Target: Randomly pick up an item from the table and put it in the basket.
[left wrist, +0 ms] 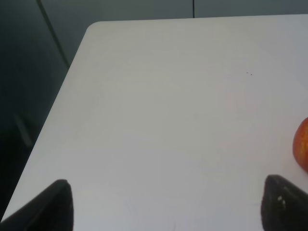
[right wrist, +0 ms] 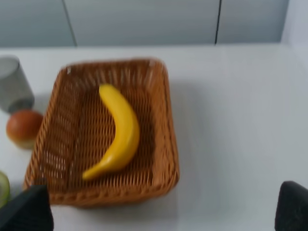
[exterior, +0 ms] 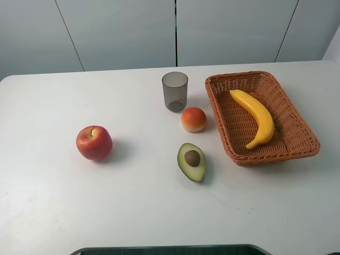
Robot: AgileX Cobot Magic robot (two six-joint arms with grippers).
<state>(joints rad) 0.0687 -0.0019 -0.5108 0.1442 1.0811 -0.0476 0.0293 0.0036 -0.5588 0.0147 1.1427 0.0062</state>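
White bench (exterior: 159, 212), smooth, rounded corners, pale grey panelled wall behind with dark vertical seams. A dark edge strip shows at the bench's near rim in the exterior high view.

Left claw (left wrist: 166, 204): only two dark fingertips (left wrist: 55, 207) visible in the left wrist view, spread wide apart, nothing between them, bare bench under. Red apple (left wrist: 302, 149) sits just off the claw's one side, a little ahead of the tip, partly cut off by the frame edge. Bench corner lies well ahead of this claw.

Right claw (right wrist: 163, 207): two dark tips (right wrist: 26, 211) at the picture corners, wide open, holding nothing. View slightly blurred. Directly ahead of it, near, the orange-brown wicker basket (right wrist: 166, 120). Banana (right wrist: 118, 132) lies inside on the basket floor, apart from the claw. Its long axis runs roughly along the basket's length: tapered stem end toward the claw, blunt end toward the far wall, curve bowing to one side wall.

Beside the basket, off to the claw's side: halved avocado (exterior: 192, 161) nearest, pit up, then a small orange-red round fruit (exterior: 194, 119), then a grey translucent cup (exterior: 175, 91) upright, farthest. All three stand apart from each other on the bench.
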